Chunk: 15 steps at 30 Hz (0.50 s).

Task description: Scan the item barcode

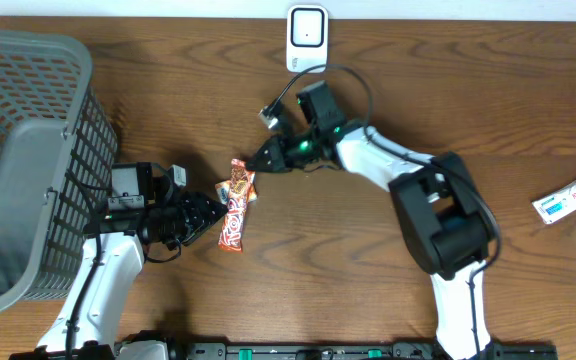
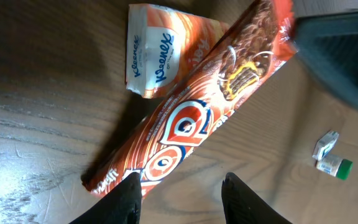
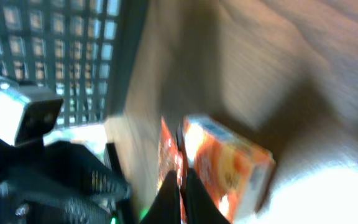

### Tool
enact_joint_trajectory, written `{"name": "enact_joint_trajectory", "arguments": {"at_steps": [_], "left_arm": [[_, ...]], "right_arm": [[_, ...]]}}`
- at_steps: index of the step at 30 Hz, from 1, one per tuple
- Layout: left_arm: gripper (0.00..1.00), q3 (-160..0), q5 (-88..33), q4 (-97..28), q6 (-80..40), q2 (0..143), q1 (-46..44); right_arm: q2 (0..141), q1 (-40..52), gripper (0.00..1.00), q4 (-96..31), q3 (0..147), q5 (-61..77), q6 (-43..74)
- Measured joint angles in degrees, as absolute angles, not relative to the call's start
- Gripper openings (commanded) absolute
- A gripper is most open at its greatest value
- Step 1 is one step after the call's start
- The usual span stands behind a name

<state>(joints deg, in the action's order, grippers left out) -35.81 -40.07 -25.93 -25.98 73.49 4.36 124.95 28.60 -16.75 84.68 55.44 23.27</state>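
Snack bar (image 1: 234,212) lying near-vertical, frame centre | left gripper (image 1: 210,214) hovering half-open, empty, beside lower end | right gripper (image 1: 265,157) pinching closed at upper end, hold unclear

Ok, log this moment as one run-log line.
left tool: open, at snack bar end | right tool: shut, beside Kleenex pack | scanner: far table edge, no item presented
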Motion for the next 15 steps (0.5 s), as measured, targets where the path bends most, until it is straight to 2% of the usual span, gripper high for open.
{"name": "enact_joint_trajectory", "arguments": {"at_steps": [6, 7, 8, 9, 10, 12, 13, 15], "left_arm": [[0.44, -35.81, -40.10, -25.93, -25.17, 73.49, 4.36], [0.43, -35.81, -40.07, -25.93, -25.17, 73.49, 4.36], [0.43, -35.81, -40.07, -25.93, -25.15, 73.49, 4.36], [0.43, -35.81, -40.07, -25.93, -25.08, 73.49, 4.36], [0.43, -35.81, -40.07, -25.93, -25.04, 73.49, 4.36], [0.43, -35.81, -40.07, -25.96, -25.02, 73.49, 4.36], [0.43, -35.81, -40.07, -26.00, -25.02, 73.49, 4.36], [0.44, -35.81, -40.07, -26.63, -25.02, 73.49, 4.36]], "right_arm": [[115.94, 26.35, 0.01, -40.23, 96.42, 42.92, 11.22], [114.67, 26.35, 0.08, -41.91, 97.89, 41.71, 9.78], [112.92, 26.37, 0.48, -44.97, 100.38, 40.29, 8.03], [112.22, 26.37, 0.71, -45.63, 101.14, 39.88, 7.09], [111.13, 26.37, 0.84, -46.85, 102.15, 39.11, 6.24], [110.52, 26.37, 0.82, -48.56, 102.50, 38.46, 4.86], [111.00, 26.37, 0.73, -49.47, 102.32, 38.04, 4.49], [112.84, 26.48, 0.47, -49.63, 101.23, 37.89, 3.68]]}}
